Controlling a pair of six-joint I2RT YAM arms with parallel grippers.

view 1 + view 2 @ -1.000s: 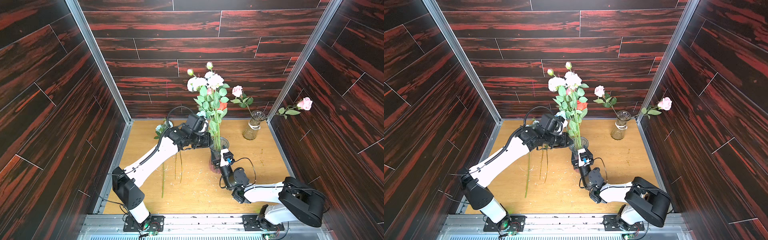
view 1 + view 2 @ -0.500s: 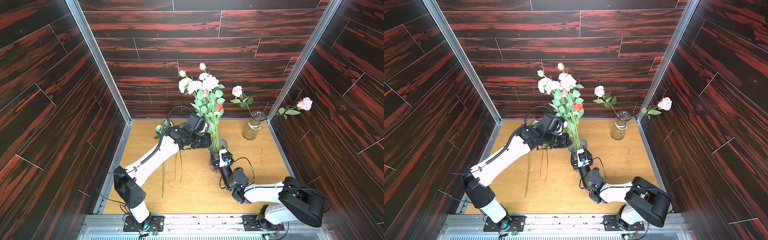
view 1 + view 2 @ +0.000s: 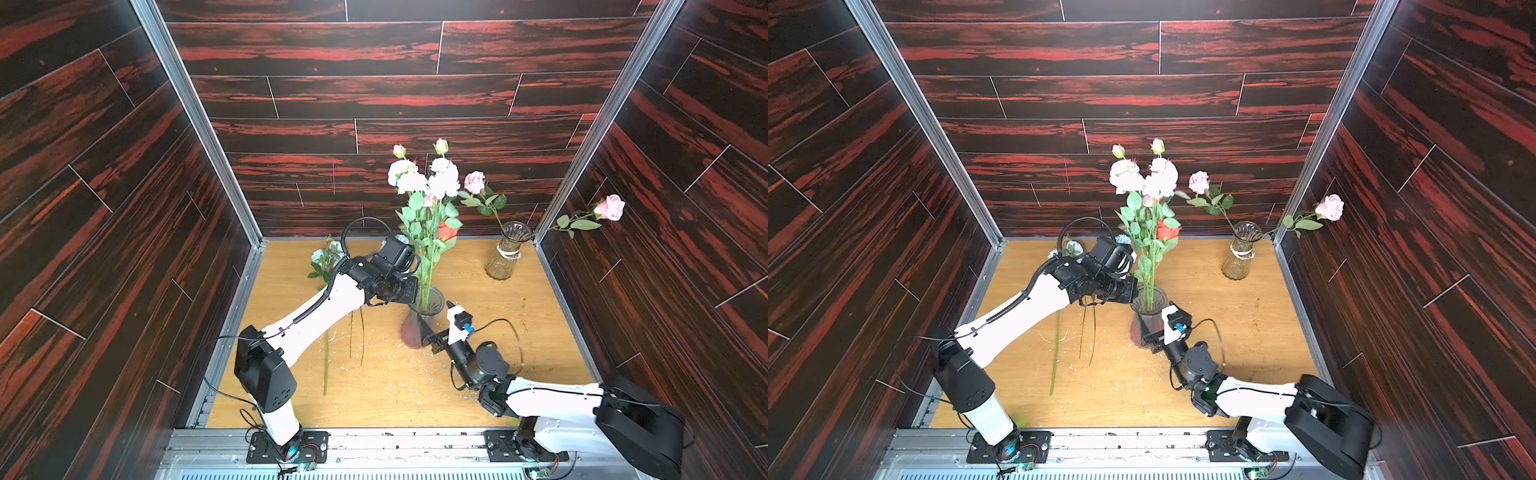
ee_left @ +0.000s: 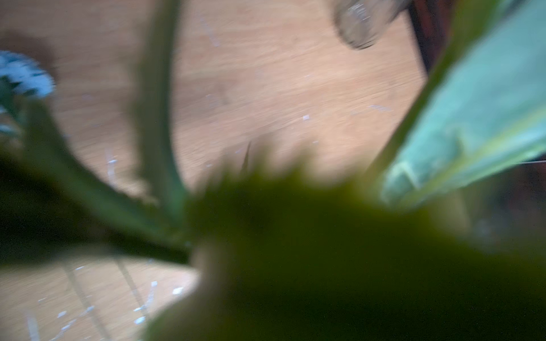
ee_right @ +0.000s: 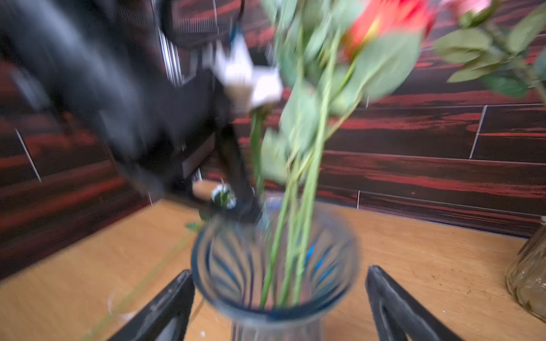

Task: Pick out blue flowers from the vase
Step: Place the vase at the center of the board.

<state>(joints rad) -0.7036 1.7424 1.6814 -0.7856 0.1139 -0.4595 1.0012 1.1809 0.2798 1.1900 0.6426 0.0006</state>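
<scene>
Blue flowers [image 3: 424, 180] upright in vase [image 3: 428, 305] at bench [image 3: 519, 374] centre, beside red rose [image 3: 446, 230].
Some stems [image 3: 326, 361] already out, flat on bench; rest to pull. L gripper [image 3: 413, 286] pinched on a stalk; R gripper [image 5: 279, 274] wide, flanking vase.

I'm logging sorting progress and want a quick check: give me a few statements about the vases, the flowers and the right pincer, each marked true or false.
1. The right pincer is open, one jaw either side of the tinted vase. True.
2. The red rose stands in the clear vase. False: it shares the tinted vase with the blue flowers; the clear vase holds two pink roses.
3. Loose blue flowers lie on the table. True.
4. The clear vase lies on its side. False: it stands upright.
</scene>
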